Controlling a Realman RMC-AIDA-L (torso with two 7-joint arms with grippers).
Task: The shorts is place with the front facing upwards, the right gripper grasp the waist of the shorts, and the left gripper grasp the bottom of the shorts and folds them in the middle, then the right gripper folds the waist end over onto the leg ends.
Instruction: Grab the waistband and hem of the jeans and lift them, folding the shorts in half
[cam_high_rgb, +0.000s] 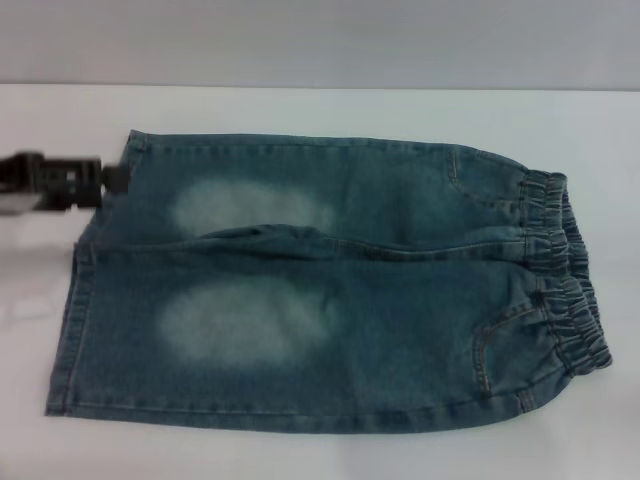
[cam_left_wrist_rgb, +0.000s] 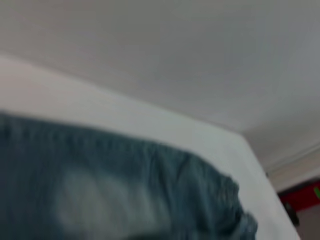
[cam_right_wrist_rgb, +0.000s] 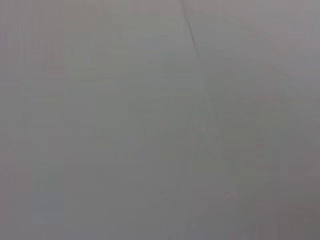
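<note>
Long blue denim shorts (cam_high_rgb: 330, 290) lie flat on the white bench (cam_high_rgb: 300, 110), front up, two pale faded patches showing, one per leg. Ruched elastic waist of the shorts (cam_high_rgb: 565, 270) sits at the robot's right; the straight hemmed bottom of the shorts (cam_high_rgb: 75, 300) at its left. Both legs spread side by side, so the lengthwise fold is not yet done. Black left pincer (cam_high_rgb: 110, 180) comes in low from the left edge, its tip at or just beside the far leg's hem corner; cannot tell whether it is released or clenched, or whether it touches cloth. Left wrist view only shows blurred denim and bench close up. Right pincer is not seen in any view; the right wrist view shows only blank grey surface. Judged stage: approach to grasp, early. Risks: left pincer pinches only the top denim layer, so the leg opens while being carried over; a shallow bite on the thick hem slips; with the waist end unheld, pulling from the hem alone would drag the whole garment across the smooth bench and skew the fold line.
</note>
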